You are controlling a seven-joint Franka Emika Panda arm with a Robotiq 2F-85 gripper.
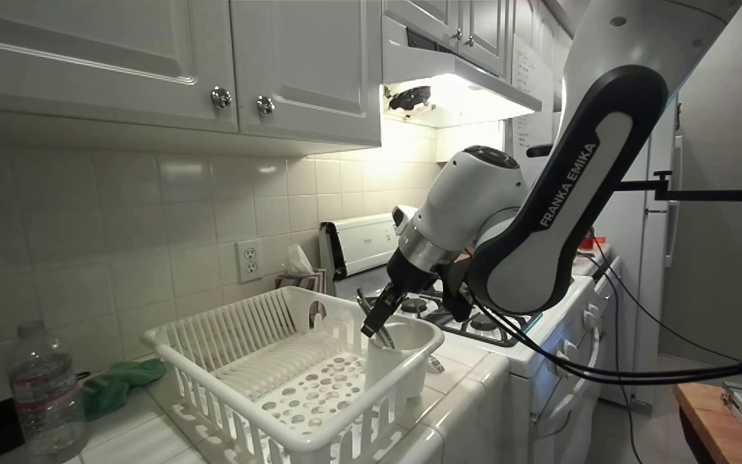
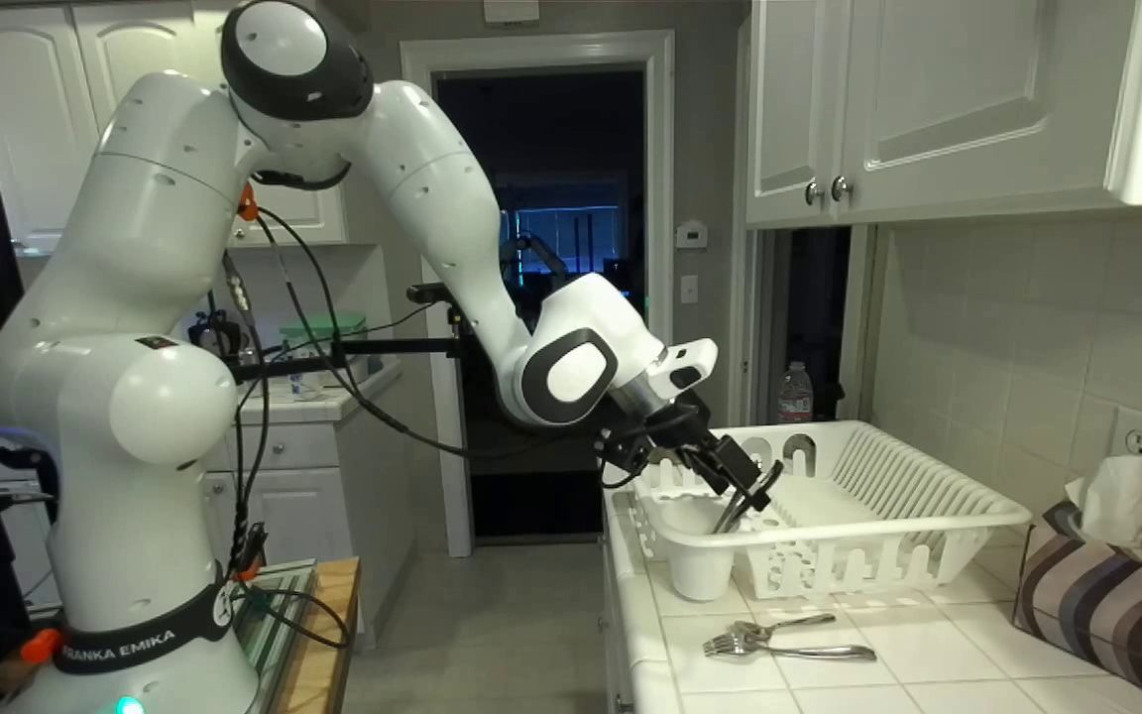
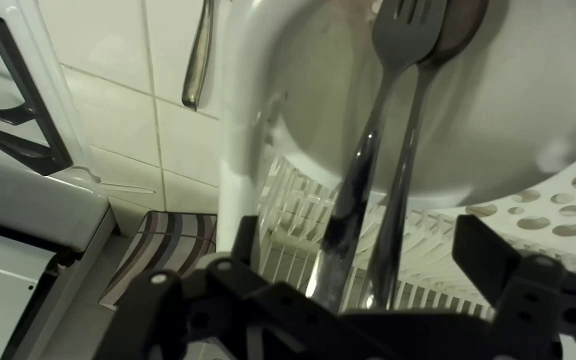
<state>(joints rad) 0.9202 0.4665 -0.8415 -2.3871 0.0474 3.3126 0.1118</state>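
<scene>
My gripper hangs at the edge of a white cup, its fingers well apart, and I appear to have hold of nothing. In the wrist view a fork and a spoon lean in that cup, heads down, their handles rising between my fingers — a gap shows on either side. Both long axes run nearly parallel, roughly across the line from fingertip to fingertip, and the fork's head partly covers the spoon's bowl. The cup sits in a corner of the dish rack, whose thick rim passes behind one finger; how far below, I cannot tell. Beyond that rim come the counter tiles and a striped tissue box. In an exterior view, loose cutlery lies on those tiles, outside the rack.
</scene>
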